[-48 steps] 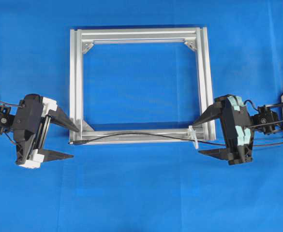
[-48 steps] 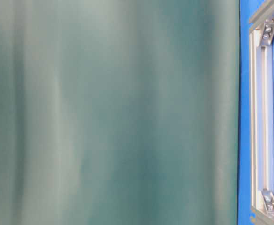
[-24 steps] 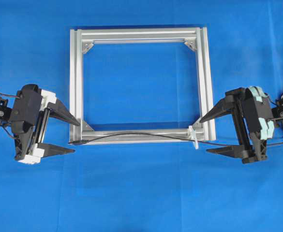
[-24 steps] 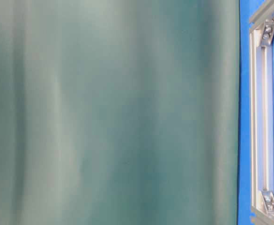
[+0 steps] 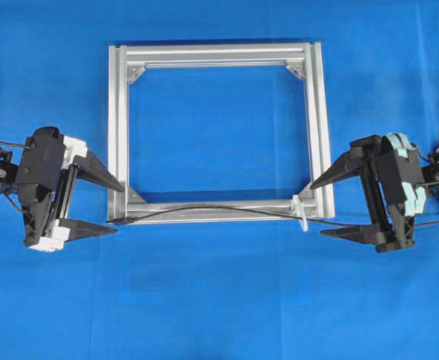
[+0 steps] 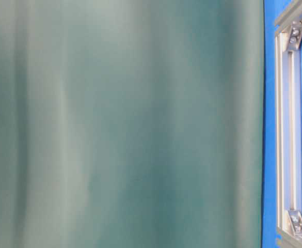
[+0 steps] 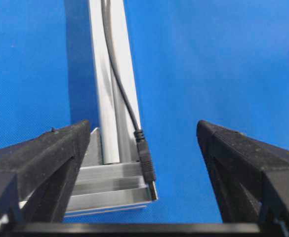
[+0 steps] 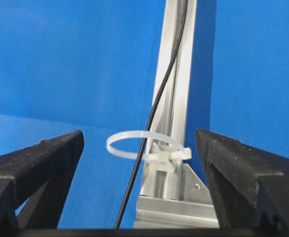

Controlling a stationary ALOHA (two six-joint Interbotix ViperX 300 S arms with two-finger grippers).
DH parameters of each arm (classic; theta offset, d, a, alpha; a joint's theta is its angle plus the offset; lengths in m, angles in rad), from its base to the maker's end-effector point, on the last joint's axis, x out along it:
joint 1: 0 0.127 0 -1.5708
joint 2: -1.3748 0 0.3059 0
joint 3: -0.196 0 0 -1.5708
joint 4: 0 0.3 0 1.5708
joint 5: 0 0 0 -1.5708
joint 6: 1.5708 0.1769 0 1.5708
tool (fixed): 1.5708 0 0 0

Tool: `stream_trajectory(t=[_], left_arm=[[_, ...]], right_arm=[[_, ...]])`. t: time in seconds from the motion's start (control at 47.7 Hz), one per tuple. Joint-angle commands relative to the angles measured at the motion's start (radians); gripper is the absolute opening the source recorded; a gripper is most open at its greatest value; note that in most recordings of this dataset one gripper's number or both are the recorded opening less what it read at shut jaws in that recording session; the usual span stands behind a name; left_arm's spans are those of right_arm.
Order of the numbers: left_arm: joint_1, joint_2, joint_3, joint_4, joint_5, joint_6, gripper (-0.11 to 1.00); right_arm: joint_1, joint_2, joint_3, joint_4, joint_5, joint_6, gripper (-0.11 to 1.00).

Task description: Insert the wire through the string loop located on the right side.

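With the wire (image 8: 151, 123) apparently already through the loop (image 8: 145, 146), both grippers, left (image 5: 110, 206) and right (image 5: 320, 208), hang spread and empty; best withdraw without snagging it.

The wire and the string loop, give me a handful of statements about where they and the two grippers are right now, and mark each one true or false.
1. The wire lies along the near bar of the frame in the overhead view. True.
2. The left gripper is clamped on the plug. False: its jaws are open and the plug lies free between them.
3. The wire runs through the string loop. True, as the right wrist view shows it.
4. The right gripper holds the loop. False: it is open, holding nothing.
5. The string loop sits at the frame's far left corner. False: it is at the near right corner.
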Motion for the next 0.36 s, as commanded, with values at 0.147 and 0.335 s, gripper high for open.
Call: stream_trajectory(t=[0.147, 0.335], left_arm=[[0.003, -0.011, -0.014, 0.003, -0.003, 0.002, 0.84], [0.003, -0.011, -0.012, 0.003, -0.002, 0.002, 0.84]], right_arm=[[-0.005, -0.008, -0.009, -0.002, -0.003, -0.002, 0.89], [-0.008, -0.008, -0.009, -0.002, -0.003, -0.002, 0.9]])
